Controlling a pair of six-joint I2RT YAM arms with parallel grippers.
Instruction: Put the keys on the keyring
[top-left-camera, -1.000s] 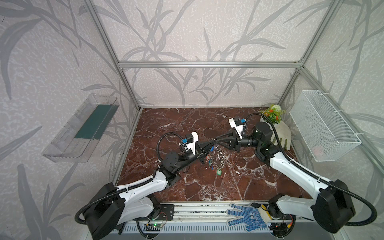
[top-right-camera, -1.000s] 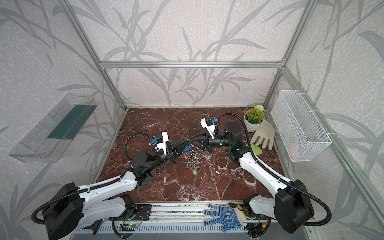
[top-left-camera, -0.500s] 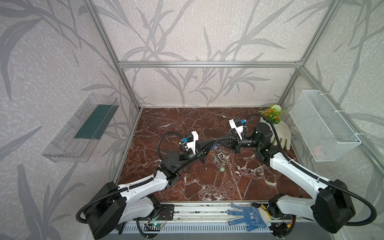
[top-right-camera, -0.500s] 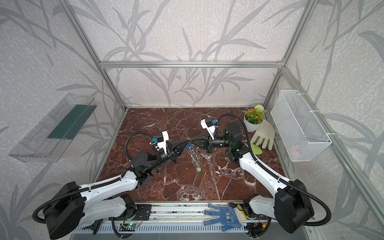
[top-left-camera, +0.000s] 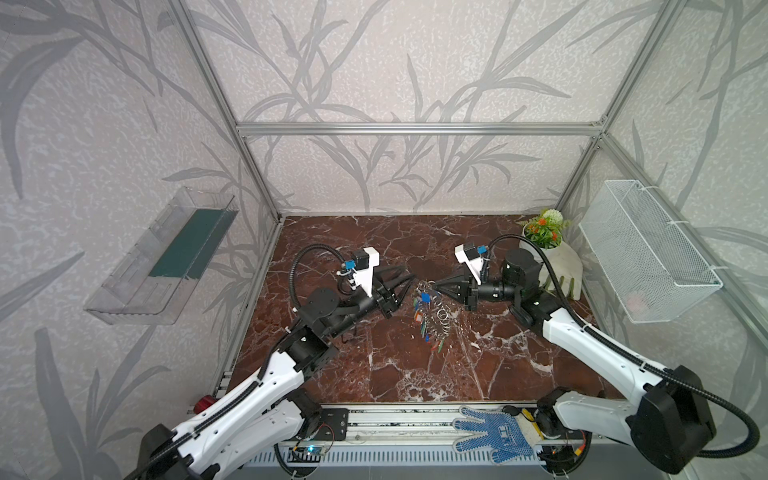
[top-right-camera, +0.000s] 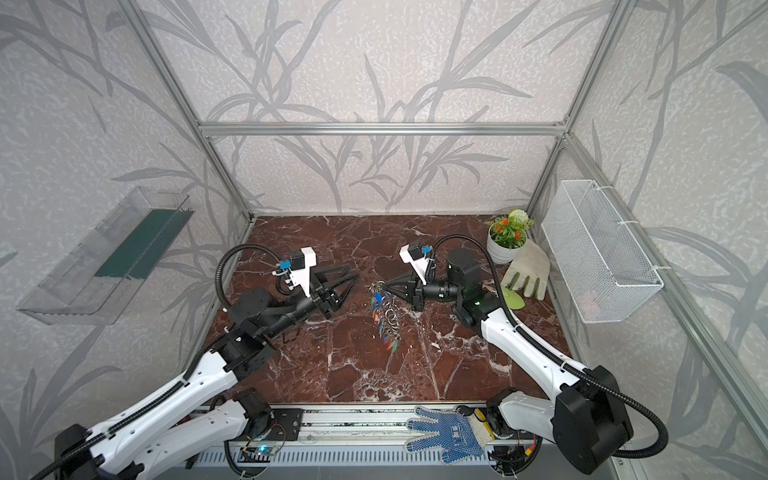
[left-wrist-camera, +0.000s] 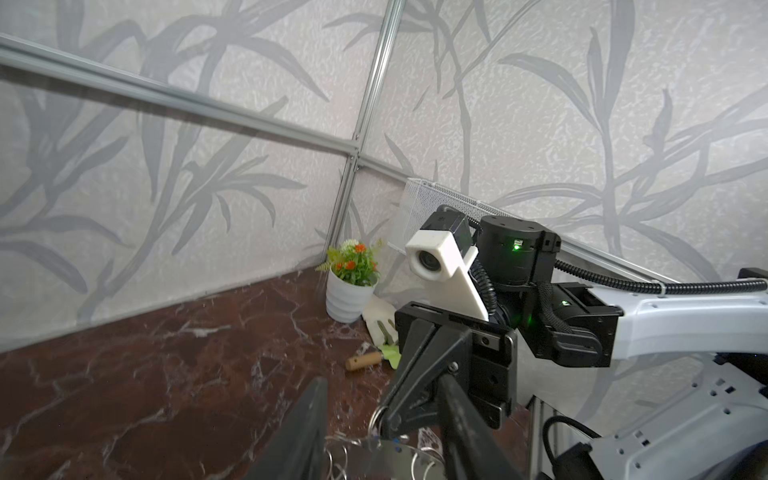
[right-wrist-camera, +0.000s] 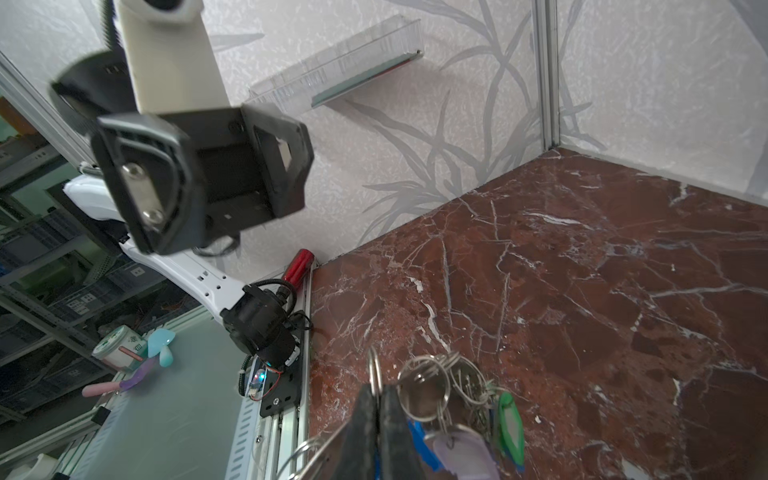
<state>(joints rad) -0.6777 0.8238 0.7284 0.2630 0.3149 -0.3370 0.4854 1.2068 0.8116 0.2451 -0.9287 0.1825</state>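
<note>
Hanging from the right gripper (top-left-camera: 434, 286), which is clenched on 1 split ring, the keyring (top-left-camera: 442, 316) with its keys (top-left-camera: 424, 297) runs lengthwise toward the front rail (top-left-camera: 415, 419). The left gripper (top-left-camera: 409, 277), released, stands just beside it. A potted plant (top-left-camera: 542, 235) and a white glove (top-left-camera: 563, 270) sit side by side.

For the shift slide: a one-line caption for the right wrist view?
Right gripper shut on a ring of the keyring, tagged keys hanging from it; left gripper open opposite.

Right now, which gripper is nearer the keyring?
Right. The right gripper is shut on the keyring at its top ring; the left gripper stands open beside it, apart.
</note>
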